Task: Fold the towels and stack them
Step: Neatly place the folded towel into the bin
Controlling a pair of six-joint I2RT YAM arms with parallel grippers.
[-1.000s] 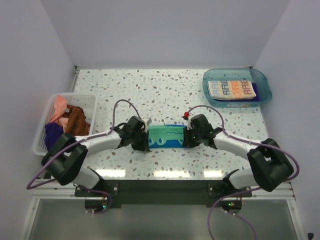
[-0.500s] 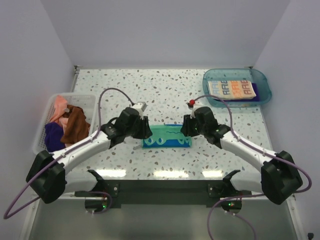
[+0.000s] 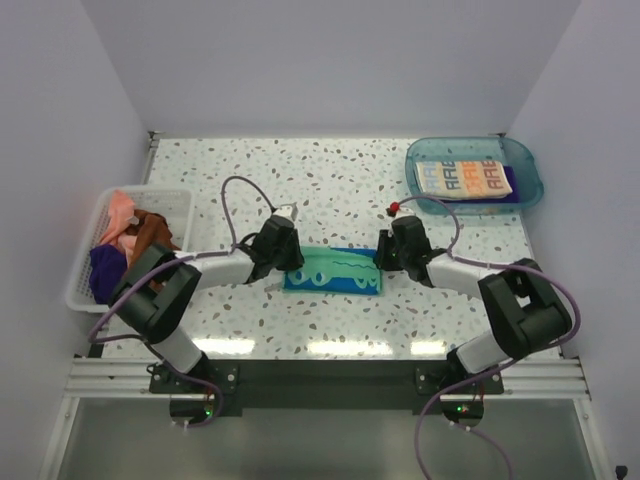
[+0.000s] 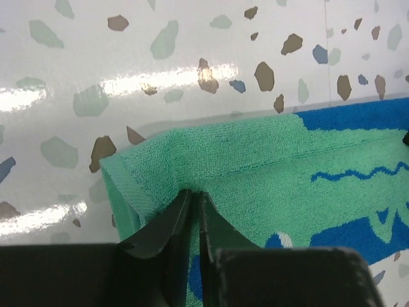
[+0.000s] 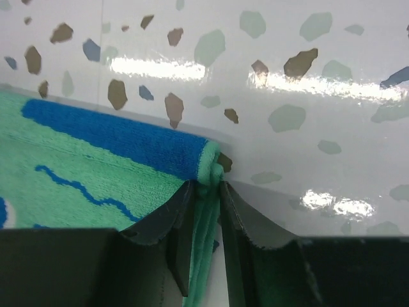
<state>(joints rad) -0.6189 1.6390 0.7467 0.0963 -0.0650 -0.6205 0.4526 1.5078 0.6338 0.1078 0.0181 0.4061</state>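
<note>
At the far left, a white basket (image 3: 80,275) holds crumpled pink, brown and purple towels (image 3: 135,245). At the far right, a blue tray (image 3: 528,180) carries a folded lettered towel (image 3: 463,178) on a purple one (image 3: 515,198). Between them runs the speckled desk (image 3: 300,180), with pale lilac walls around it. At its middle lies the crocodile towel (image 3: 335,272), folded, green and blue. The left jaws pinch its left hem and the right jaws pinch its right corner.
</note>
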